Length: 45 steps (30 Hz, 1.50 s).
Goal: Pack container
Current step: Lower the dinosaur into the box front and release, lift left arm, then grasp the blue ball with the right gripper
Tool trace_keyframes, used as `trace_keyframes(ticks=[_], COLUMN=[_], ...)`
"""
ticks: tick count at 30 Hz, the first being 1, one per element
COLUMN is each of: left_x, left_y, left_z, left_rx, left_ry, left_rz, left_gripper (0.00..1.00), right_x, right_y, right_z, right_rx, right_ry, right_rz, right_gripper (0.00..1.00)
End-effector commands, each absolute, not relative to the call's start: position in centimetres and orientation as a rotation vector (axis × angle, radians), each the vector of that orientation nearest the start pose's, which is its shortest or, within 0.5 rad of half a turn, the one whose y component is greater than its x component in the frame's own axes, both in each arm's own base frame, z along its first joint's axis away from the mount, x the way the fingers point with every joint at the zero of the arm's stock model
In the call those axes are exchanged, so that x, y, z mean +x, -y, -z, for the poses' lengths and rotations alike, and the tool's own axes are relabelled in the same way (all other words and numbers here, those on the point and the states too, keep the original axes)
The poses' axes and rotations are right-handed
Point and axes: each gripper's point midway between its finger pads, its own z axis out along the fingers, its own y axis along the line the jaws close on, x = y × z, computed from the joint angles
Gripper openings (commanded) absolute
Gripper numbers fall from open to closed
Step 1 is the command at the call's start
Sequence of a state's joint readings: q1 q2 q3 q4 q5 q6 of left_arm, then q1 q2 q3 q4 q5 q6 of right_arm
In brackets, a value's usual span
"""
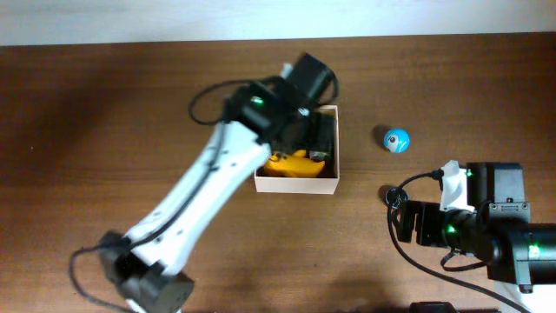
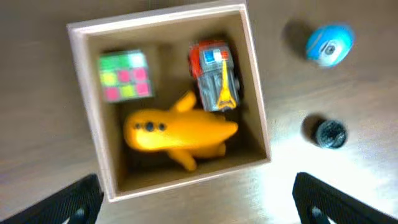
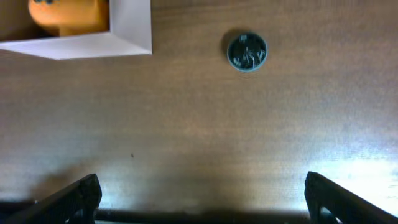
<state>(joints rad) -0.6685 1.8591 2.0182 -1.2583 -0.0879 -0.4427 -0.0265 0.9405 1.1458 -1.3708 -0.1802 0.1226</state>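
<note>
Black fingers [image 2: 74, 199] of the left gripper [image 2: 196, 196] stand wide apart at the lower corners of its wrist view, holding nothing and touching nothing. It hangs above the container [image 2: 155, 18], which sits straight below and a little ahead of the spread jaws, its near wall between the two fingers. Inside the box lie a yellow plane [image 2: 177, 132], a cube [image 2: 125, 75] with green and pink squares toward one back corner, and a red toy truck [image 2: 214, 74] beside it, its end touching the plane. Outside, on the wooden table [image 3: 186, 124], a blue ball [image 2: 329, 45] and a dark round cap [image 2: 329, 134] sit well apart from each other, both to one side of the box.

The right gripper [image 3: 202, 190] is also wide open and empty, over bare wood. From there the cap lies ahead, and only a corner of the container shows off to the side, well apart from the fingers.
</note>
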Motion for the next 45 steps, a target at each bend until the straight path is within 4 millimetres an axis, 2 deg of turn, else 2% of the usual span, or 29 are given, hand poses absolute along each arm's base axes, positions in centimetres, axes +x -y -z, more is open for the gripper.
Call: trace_keyframes(ticks=[1, 4, 8, 11, 15, 18, 22, 28, 32, 39, 43, 45], left_x=[36.1, 35.7, 34.2, 32.5, 30.3, 30.0, 30.0, 30.0, 30.0, 30.0, 30.0, 30.0], left_y=[20.8, 15.6, 9.3, 5.8, 2.8, 2.1, 2.1, 2.1, 2.1, 2.1, 2.1, 2.1], left_z=[-30.9, -33.3, -34.7, -34.8, -33.9, -33.7, -33.7, -33.7, -33.7, -33.7, -33.7, -33.7], left_rx=[0.155, 0.037, -0.129, -0.222, -0.316, -0.344, -0.345, -0.345, -0.345, -0.345, -0.345, -0.345], left_ry=[-2.541, -2.513, -2.518, -2.554, -2.635, -2.65, -2.65, -2.65, -2.65, -2.65, -2.65, -2.65], left_rz=[0.192, 0.124, 0.061, 0.005, -0.064, -0.08, -0.079, -0.08, -0.079, -0.079, -0.079, -0.079], left_gripper=[0.99, 0.99, 0.99, 0.99, 0.99, 0.99, 0.99, 0.99, 0.99, 0.99, 0.99, 0.99], right_x=[19.8, 21.2, 23.7, 26.4, 31.0, 34.4, 37.6, 40.8, 42.7, 43.4, 43.1, 43.0], right_y=[-2.3, -2.3, -2.0, -1.2, 0.0, 0.3, 0.4, 0.8, 1.2, 2.5, 3.6, 4.0], right_z=[-21.3, -21.4, -20.4, -19.6, -18.9, -17.9, -15.8, -10.6, -8.5, -5.7, -4.0, -3.4], right_rx=[0.144, 0.144, 0.151, 0.167, 0.179, 0.179, 0.177, 0.188, 0.166, 0.185, 0.21, 0.23], right_ry=[-2.71, -2.714, -2.784, -2.822, -2.81, -2.774, -2.76, -2.853, -2.883, -2.925, -2.958, -2.969], right_rz=[-0.258, -0.264, -0.239, -0.183, -0.102, -0.084, -0.084, -0.064, -0.038, 0.071, 0.125, 0.114], right_gripper=[0.99, 0.99, 0.99, 0.99, 0.99, 0.99, 0.99, 1.0, 1.0, 0.99, 0.95, 0.9])
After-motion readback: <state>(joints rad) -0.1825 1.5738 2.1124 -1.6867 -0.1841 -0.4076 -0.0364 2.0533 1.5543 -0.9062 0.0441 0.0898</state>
